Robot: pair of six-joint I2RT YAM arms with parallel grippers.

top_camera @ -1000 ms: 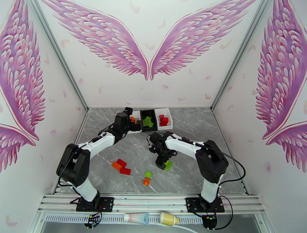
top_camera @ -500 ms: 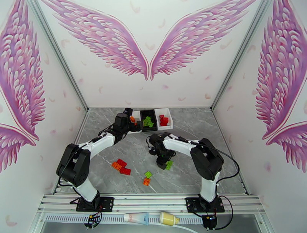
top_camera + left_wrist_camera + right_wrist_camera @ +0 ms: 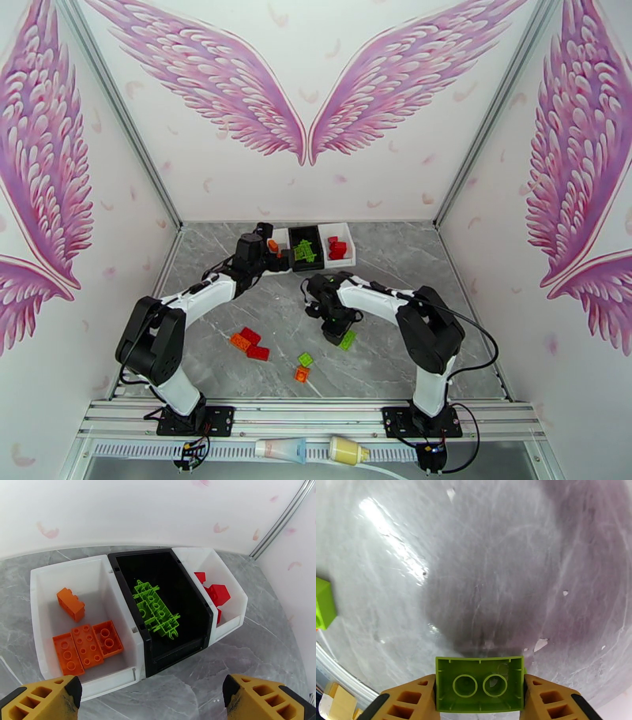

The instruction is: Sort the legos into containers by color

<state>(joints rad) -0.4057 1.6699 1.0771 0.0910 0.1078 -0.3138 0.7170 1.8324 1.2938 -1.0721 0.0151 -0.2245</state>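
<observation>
Between right fingers (image 3: 409, 701), fully in view: green lego (image 3: 480, 683) pinched.

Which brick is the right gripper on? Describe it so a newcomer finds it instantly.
On the grey marble table, find the right gripper, near the middle. The green brick sits between its fingers, hollow underside with two rings showing. The other loose green brick lies apart, beside an orange one.

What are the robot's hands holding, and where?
The right gripper pinches a bright green plastic brick by its two short ends. The left gripper is open, holding nothing.
</observation>
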